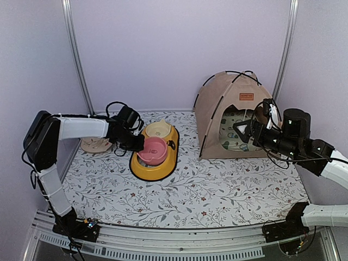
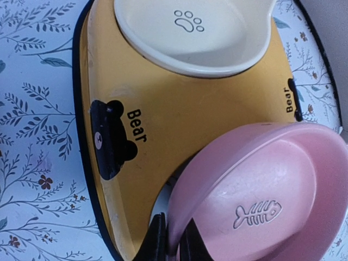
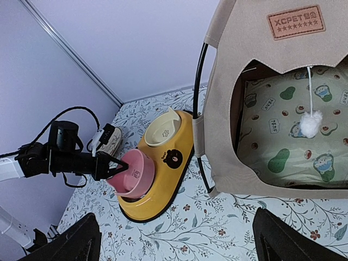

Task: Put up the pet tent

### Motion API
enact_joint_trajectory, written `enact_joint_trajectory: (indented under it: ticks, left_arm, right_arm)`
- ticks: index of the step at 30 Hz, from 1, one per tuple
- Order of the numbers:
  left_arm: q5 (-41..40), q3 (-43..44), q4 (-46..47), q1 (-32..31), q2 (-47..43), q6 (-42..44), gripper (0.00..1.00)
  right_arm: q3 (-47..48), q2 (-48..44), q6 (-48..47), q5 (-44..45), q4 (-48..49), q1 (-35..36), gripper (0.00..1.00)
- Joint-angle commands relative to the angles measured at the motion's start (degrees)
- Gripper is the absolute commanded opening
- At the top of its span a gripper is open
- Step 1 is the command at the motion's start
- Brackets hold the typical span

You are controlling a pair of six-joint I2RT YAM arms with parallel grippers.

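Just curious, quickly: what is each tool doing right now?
Left tool: closed on the pink bowl rim.
Right tool: open, holding nothing.

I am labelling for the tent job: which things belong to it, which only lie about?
Job: tent, mat inside it, pom-pom.
Not the job: feeder, cream bowl, pink bowl (gripped by the left jaws), tan disc.
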Motion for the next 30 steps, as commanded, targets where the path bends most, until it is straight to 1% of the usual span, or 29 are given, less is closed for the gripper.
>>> enact_joint_trajectory:
  ticks: [1,14,24,30]
  left_arm:
    - [0.3,2.7,0.9,-1.3,-0.1,0.8,0.00]
    - [-1.5,3.1,-1.3,-1.5,-0.2,1.7,0.00]
    - [-0.8,4.9,-2.9,-1.8,1.6,2.5,0.00]
    - [-0.6,5.6,-3.1,-1.9,2.4,2.5,0.02]
  right_arm:
    - [1.2,-0.1,0.0,0.7,0.5,0.0,0.99]
    - [0.9,-0.4,0.1,0.7,0.6,0.0,0.99]
    - [0.3,-1.1,0.3,0.7,0.6,0.0,0.99]
    - [0.3,-1.6,0.3,0.8,0.3,0.0,0.99]
